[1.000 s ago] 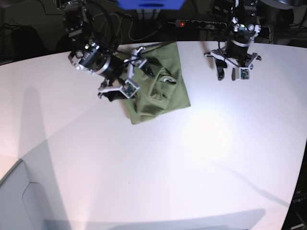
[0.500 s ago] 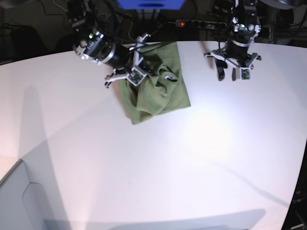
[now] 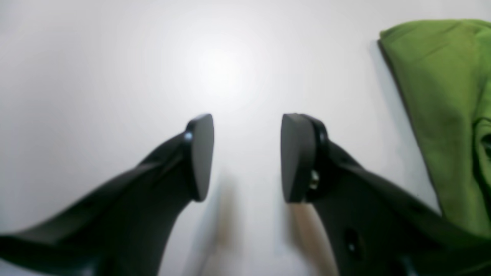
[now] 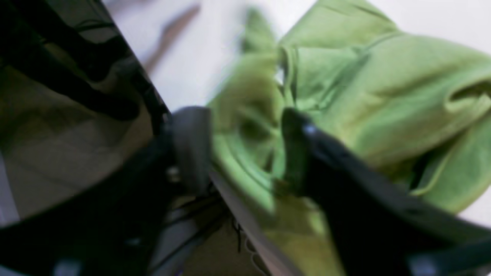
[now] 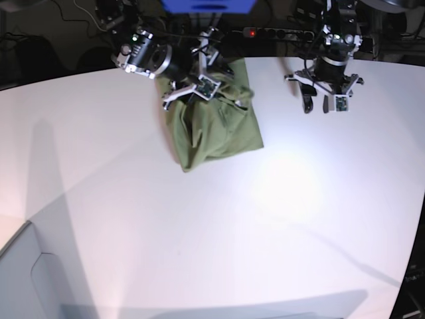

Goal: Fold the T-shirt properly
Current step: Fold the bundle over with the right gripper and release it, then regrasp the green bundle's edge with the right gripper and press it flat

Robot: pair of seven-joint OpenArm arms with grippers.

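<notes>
The olive-green T-shirt (image 5: pixel 216 129) lies folded into a rough rectangle near the far edge of the white table (image 5: pixel 199 232). My right gripper (image 5: pixel 207 72) hovers over the middle of the shirt's upper part. In the blurred right wrist view its fingers (image 4: pixel 191 149) stand apart, with bunched T-shirt (image 4: pixel 364 96) cloth filling the gap around the right gripper (image 4: pixel 245 153). My left gripper (image 5: pixel 323 103) hangs to the right of the shirt, apart from it. In the left wrist view the left gripper (image 3: pixel 245 157) is open over bare table, with the T-shirt (image 3: pixel 448 115) at the right edge.
A power strip (image 5: pixel 279 32) with a red light and loose cables lie behind the table's far edge. A blue object (image 5: pixel 209 5) sits at the top centre. A grey surface (image 5: pixel 26 272) adjoins the table at the lower left.
My right gripper has travelled from the shirt's left side toward the far edge, up and to the right. The shirt's upper part is more bunched. The left arm has not moved.
</notes>
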